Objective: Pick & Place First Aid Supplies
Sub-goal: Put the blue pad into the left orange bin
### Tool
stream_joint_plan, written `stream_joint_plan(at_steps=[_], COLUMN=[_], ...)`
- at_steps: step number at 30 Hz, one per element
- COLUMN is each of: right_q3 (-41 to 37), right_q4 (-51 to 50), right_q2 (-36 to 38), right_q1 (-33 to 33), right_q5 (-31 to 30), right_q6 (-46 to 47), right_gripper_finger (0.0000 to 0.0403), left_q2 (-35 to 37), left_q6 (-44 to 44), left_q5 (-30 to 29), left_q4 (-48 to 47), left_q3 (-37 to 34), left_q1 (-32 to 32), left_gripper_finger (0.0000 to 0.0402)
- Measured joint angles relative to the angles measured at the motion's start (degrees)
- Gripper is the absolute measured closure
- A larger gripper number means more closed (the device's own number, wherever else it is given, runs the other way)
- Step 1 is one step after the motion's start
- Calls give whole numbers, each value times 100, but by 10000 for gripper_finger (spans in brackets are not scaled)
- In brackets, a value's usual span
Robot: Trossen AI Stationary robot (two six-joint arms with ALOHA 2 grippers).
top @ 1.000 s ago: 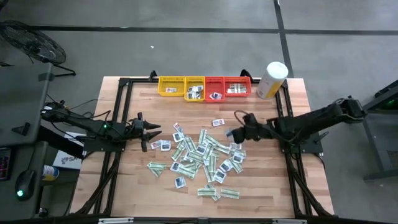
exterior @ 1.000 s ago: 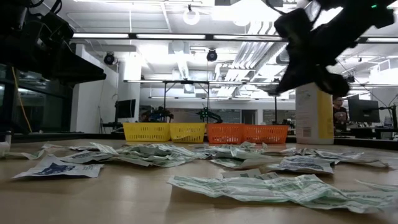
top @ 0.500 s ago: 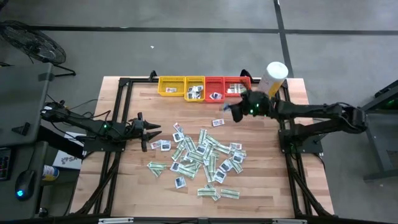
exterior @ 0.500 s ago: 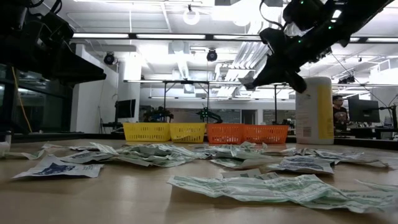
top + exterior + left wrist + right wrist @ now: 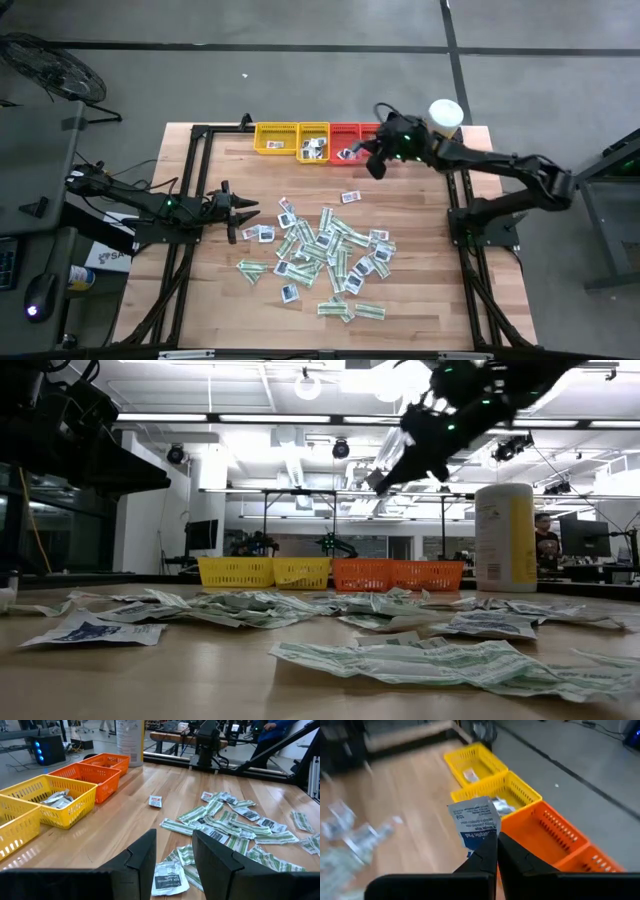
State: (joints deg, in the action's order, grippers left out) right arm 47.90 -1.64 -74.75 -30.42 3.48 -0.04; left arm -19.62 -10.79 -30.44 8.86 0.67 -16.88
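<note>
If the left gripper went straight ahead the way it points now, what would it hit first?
Probably nothing close by, as it points almost level and would pass above the nearby packets, though depth is unclear.

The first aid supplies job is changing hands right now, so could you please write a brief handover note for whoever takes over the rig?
Right gripper: shut on a white-and-blue packet, raised over the red trays at the table's far edge.
Left gripper: open, holding nothing, low at the left side of the pile.
Supplies: most packets lie scattered mid-table; a few are in both yellow trays and the red trays.
Done: a few packets binned, one in transit.
Left: drop the held packet into a tray, then clear the pile, which probably means many more trips.
</note>
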Motion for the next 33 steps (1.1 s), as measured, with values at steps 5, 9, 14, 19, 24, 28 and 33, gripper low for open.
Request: stream_joint_plan(at_steps=[5, 9, 14, 19, 24, 28, 33], right_q3=[1179, 2132, 3047, 3581, 3639, 3635, 3633], right_q4=[-1213, -2006, -2578, -2917, -3030, -3127, -3144], right_q2=[-1039, -1878, -2747, -3277, -3485, -3647, -3676], right_q1=[-150, -366, -612, -753, -823, -825, -782], right_q5=[-66, -67, 205, 295, 335, 334, 311], right_q6=[-1119, -1713, -2261, -2674, -3148, -3601, -3998], right_gripper_finger=[403, 403, 403, 403, 403, 403, 401], left_q2=[2, 2, 0, 0, 2, 0, 2], left_q6=[0, 0, 0, 0, 0, 0, 0], left_q5=[-1, 0, 0, 0, 0, 0, -2], left_q4=[0, 0, 0, 0, 0, 0, 0], left_q3=[0, 0, 0, 0, 0, 0, 0], left_q1=[-1, -2, -1, -2, 0, 0, 0], left_gripper_finger=[275, 275, 275, 275, 275, 275, 275])
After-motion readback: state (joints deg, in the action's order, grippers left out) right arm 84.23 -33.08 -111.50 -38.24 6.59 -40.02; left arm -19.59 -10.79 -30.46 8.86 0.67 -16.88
